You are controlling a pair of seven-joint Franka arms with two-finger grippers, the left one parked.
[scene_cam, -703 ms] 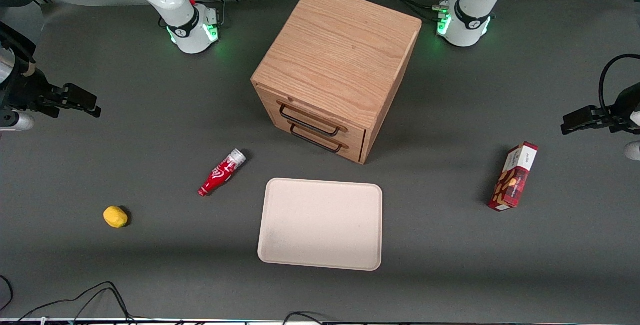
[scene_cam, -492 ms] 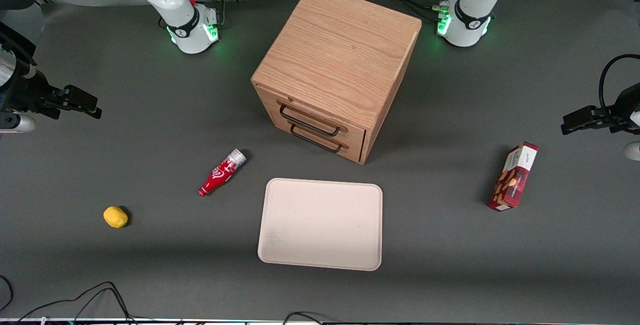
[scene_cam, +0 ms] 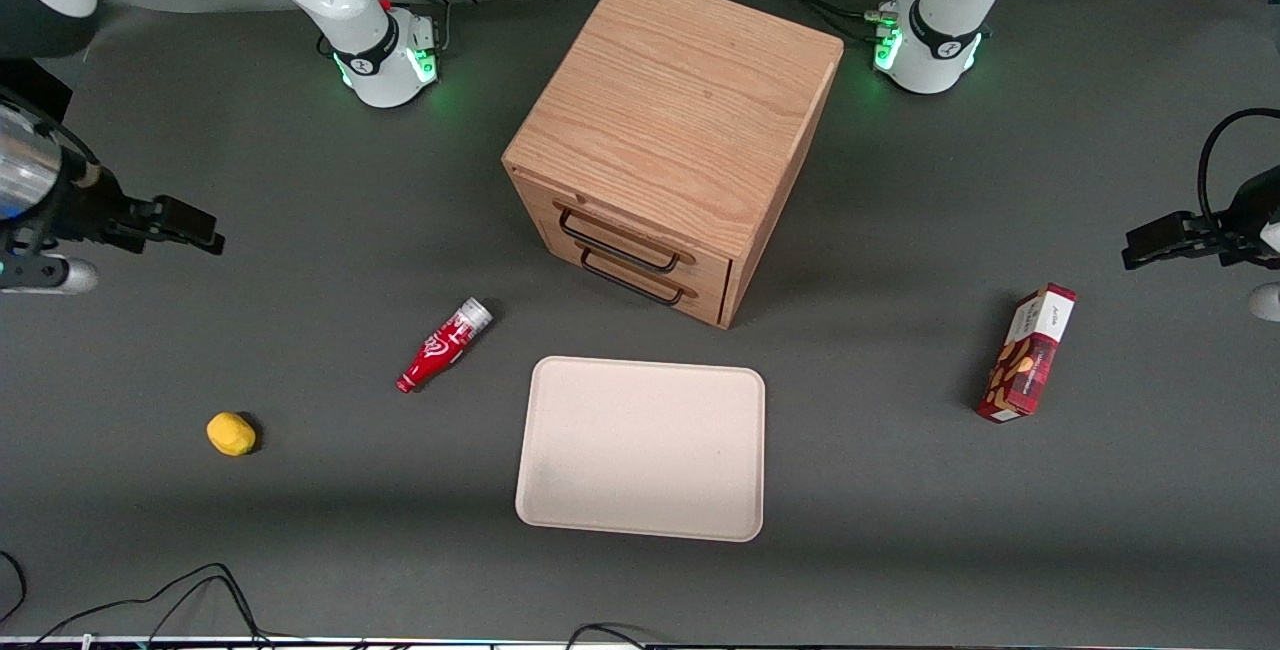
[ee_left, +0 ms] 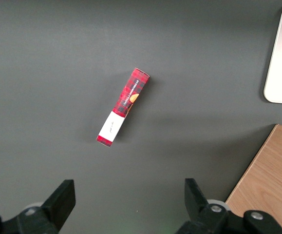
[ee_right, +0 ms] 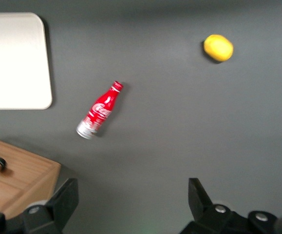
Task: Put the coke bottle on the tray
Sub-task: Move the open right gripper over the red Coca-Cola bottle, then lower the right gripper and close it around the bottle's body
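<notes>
While the gripper [scene_cam: 205, 235] hangs with fingers [ee_right: 63, 200] spread and holding nothing, well apart from the tray [scene_cam: 641, 447] toward the working arm's end of the worktop [scene_cam: 300, 210], the coke bottle [scene_cam: 444, 345] lies on its side just beside the tray, apart from it.

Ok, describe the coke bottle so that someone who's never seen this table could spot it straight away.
Start at the wooden drawer cabinet mid-table, then drop to the cream tray in front of it. The coke bottle lies on its side on the mat beside the tray, toward the working arm's end, where the open gripper hovers. It is slim and red with white script, unlike the round yellow lemon nearby.
</notes>
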